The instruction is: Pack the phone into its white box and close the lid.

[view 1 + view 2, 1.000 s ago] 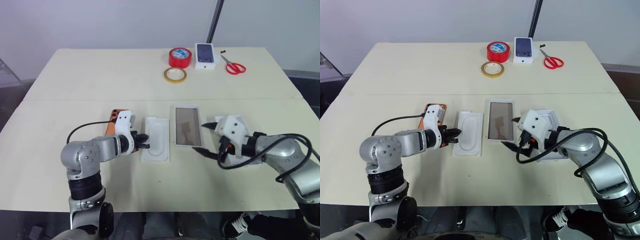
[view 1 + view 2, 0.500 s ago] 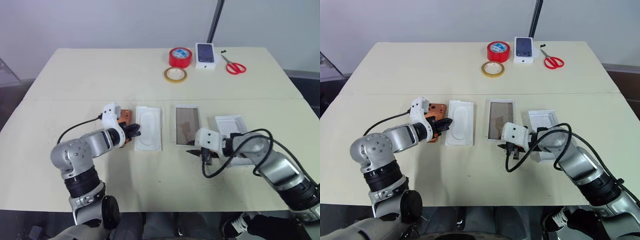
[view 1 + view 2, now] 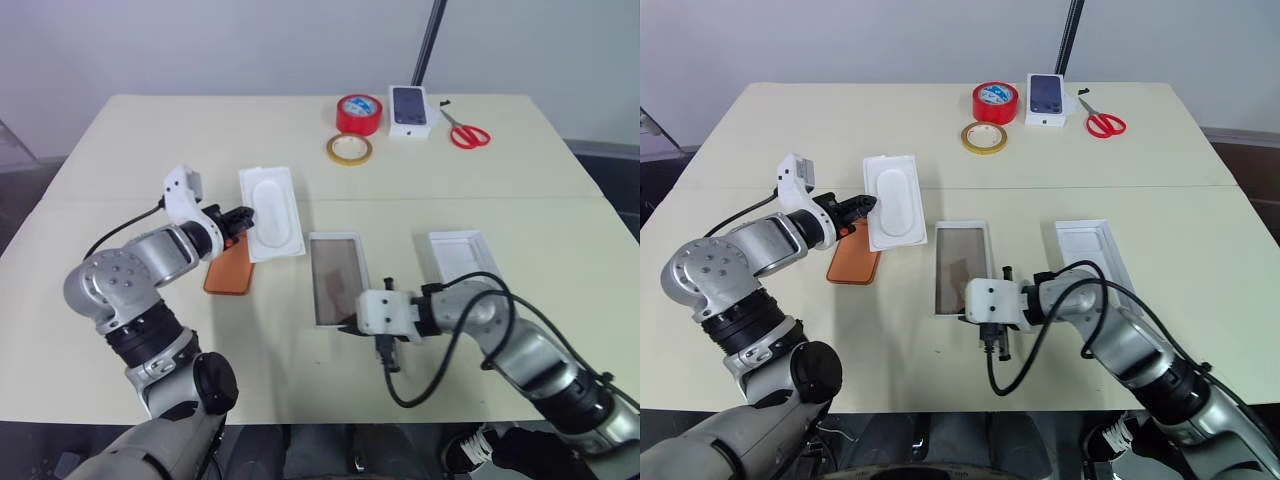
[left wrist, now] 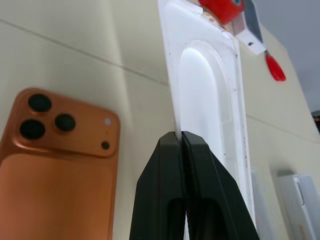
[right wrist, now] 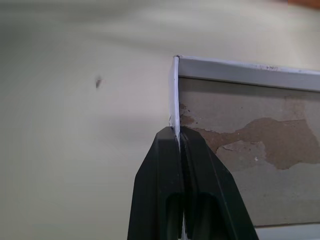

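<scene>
White box (image 3: 337,278) slid nearer; one phone (image 3: 230,268).

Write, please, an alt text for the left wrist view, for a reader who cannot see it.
The left gripper is shut on the near edge of the white insert, which has a rounded recess. To one side the orange phone lies back up on the cream table, with its dark camera lenses showing.

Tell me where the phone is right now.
The phone lies back up on the table's left half, beside the white insert held by the left claw, left of the white box.
</scene>
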Available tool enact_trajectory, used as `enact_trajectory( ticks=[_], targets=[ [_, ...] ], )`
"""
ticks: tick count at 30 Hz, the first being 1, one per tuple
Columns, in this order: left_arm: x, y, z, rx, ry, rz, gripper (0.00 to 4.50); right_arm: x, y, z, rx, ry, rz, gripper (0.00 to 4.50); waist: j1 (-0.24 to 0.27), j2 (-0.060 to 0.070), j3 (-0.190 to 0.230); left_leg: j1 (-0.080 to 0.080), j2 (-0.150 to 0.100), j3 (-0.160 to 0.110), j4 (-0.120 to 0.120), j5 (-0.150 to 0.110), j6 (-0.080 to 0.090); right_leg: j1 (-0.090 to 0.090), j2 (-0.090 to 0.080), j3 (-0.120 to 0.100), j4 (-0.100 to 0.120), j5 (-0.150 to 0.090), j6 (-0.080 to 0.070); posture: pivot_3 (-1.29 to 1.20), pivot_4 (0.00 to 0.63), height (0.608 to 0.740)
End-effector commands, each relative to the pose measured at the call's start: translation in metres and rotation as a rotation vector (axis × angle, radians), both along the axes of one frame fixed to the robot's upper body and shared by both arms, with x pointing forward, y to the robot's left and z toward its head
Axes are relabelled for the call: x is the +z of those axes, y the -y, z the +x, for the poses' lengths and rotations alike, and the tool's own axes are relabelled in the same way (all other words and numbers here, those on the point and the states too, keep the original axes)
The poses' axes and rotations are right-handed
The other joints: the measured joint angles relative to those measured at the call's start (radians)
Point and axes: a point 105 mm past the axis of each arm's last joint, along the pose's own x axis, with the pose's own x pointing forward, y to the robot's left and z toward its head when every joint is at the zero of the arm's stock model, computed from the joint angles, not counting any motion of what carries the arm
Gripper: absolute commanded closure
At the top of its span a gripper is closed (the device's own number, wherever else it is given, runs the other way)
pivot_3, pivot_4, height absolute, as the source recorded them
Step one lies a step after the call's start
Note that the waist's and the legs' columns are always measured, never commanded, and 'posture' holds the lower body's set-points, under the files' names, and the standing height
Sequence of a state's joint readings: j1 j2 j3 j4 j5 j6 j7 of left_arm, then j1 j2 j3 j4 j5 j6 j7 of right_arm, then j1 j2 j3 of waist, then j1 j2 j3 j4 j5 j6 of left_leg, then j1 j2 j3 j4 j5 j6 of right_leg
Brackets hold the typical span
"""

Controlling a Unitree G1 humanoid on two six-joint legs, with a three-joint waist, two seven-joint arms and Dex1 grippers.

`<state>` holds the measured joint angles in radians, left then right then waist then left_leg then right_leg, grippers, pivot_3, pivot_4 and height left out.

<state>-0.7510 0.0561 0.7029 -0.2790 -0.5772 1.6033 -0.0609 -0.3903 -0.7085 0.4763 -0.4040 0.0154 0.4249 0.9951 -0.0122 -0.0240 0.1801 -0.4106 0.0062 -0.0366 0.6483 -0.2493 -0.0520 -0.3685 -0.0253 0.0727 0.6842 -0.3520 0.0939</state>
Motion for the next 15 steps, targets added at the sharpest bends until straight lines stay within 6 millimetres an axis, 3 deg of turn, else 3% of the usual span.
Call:
enact_trajectory(
  ticks=[1, 4, 10, 15],
  targets=[
    [0.009, 0.012, -0.003, -0.037, 0.041, 0.0, 4.5, 0.01, -0.01, 0.022, -0.059, 0.088, 0.021, 4.43, 0.0, -0.001, 0.0, 0.0, 0.0, 0.0, 0.0, 0.0, -0.001, 0.0, 0.0, 0.0, 0.0, 0.0, 0.0, 0.0, 0.15, 0.735],
    [0.005, 0.024, -0.006, -0.058, 0.036, -0.006, 4.5, 0.024, -0.017, 0.033, -0.125, 0.073, 0.086, 3.59, 0.001, -0.001, 0.0, 0.0, 0.0, 0.0, 0.0, 0.001, -0.002, -0.001, 0.0, 0.0, 0.001, 0.0, 0.0, 0.0, 0.15, 0.735],
    [-0.005, 0.041, -0.012, -0.087, 0.012, -0.007, 4.5, 0.048, -0.002, 0.03, -0.167, 0.096, 0.145, 0.59, 0.001, -0.001, 0.0, -0.001, 0.0, 0.0, -0.001, 0.001, -0.002, -0.002, 0.0, 0.0, 0.0, 0.0, 0.0, 0.0, 0.15, 0.735],
    [-0.016, 0.058, -0.017, -0.128, -0.022, 0.028, 4.5, 0.058, 0.037, 0.032, -0.247, 0.114, 0.098, 0.59, 0.002, -0.001, 0.0, -0.001, -0.001, 0.0, 0.0, -0.002, 0.003, -0.001, 0.0, 0.0, 0.0, 0.0, 0.0, 0.0, 0.15, 0.735]
  ],
)
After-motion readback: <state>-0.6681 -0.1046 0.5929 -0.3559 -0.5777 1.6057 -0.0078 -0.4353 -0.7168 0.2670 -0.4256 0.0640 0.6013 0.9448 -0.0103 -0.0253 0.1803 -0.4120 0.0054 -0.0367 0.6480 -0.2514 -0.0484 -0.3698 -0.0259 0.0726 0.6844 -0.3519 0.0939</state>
